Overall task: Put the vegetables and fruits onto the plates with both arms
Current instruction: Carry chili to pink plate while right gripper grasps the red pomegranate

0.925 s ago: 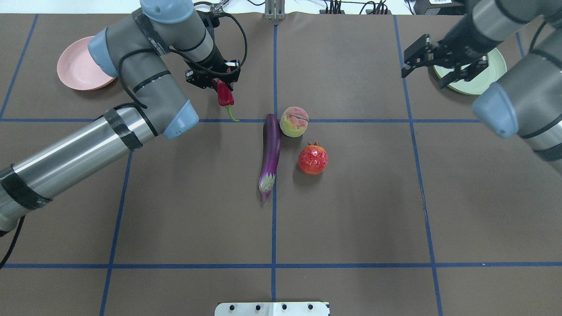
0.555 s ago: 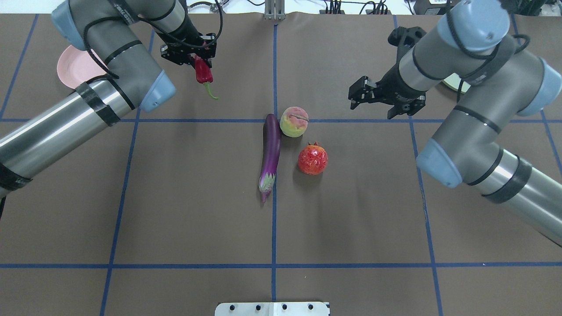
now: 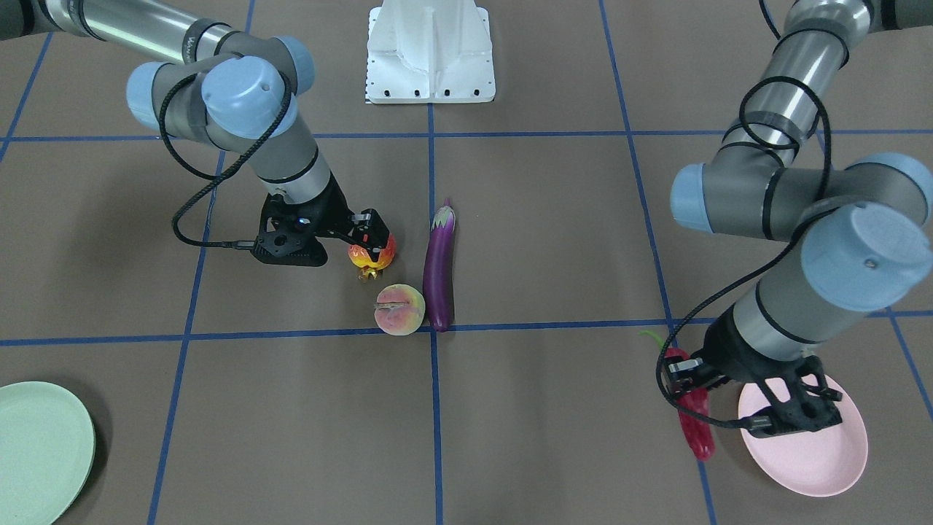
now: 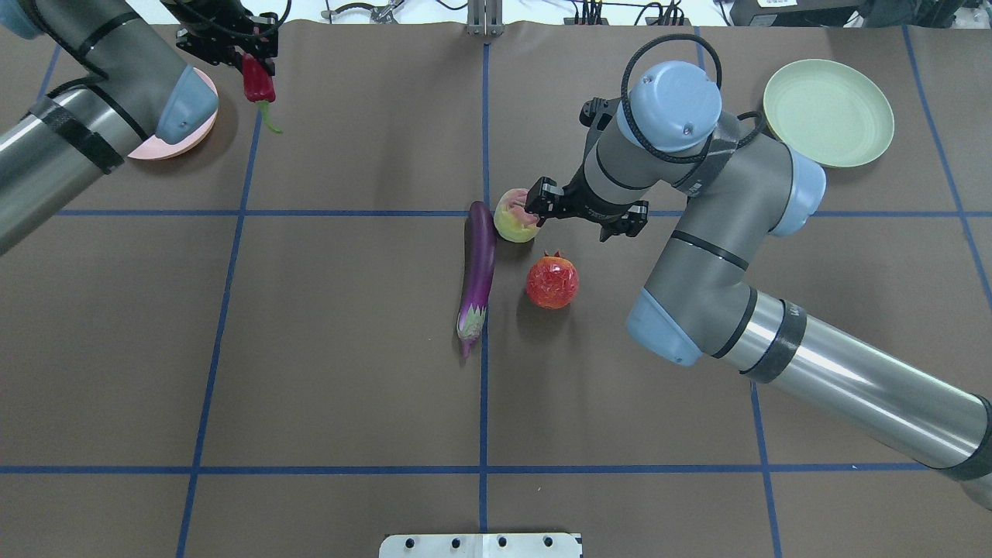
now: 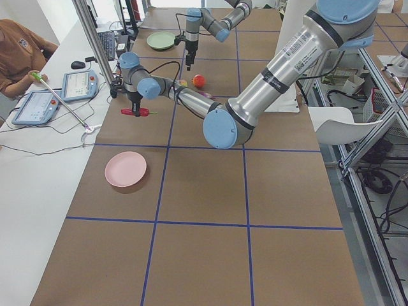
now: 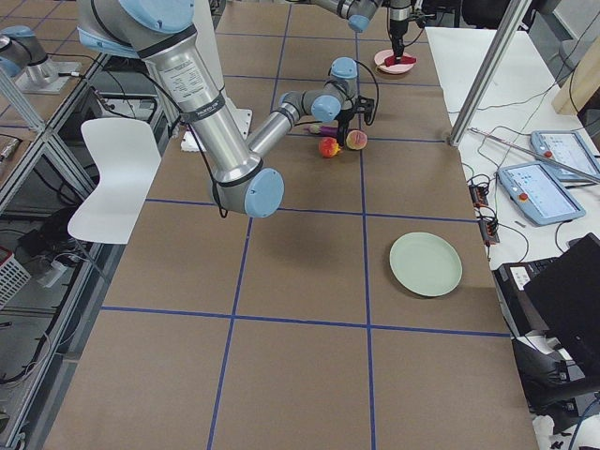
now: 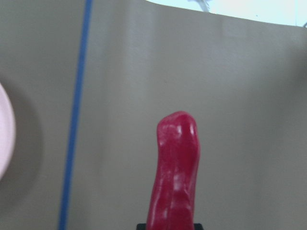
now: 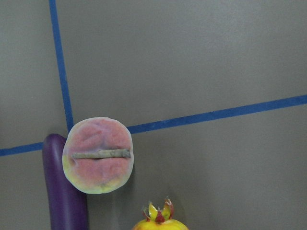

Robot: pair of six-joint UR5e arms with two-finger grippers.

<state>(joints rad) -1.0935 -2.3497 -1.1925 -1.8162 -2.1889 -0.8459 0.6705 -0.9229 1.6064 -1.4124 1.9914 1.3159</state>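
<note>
Overhead, upper left: pink plate (image 4: 159,149) mostly hidden behind left arm (image 4: 116,93) & its blue cap. Front view, lower left: green plate (image 3: 40,448) cut by frame edge; pomegranate (image 3: 370,258) partly behind right gripper (image 3: 362,235). L wrist view: chili (image 7: 175,167) blurry, base cut at bottom edge. R wrist view, bottom edge: only pomegranate's crown shows; eggplant (image 8: 62,196) cut off too, partly behind peach (image 8: 98,154).

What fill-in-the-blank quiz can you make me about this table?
The left hand grips the red ____.
The peach touches the purple ____.
The open right hand hovers by the crowned ____.
The plate beside the left hand is ____.
Answers: chili pepper; eggplant; pomegranate; pink.
</note>
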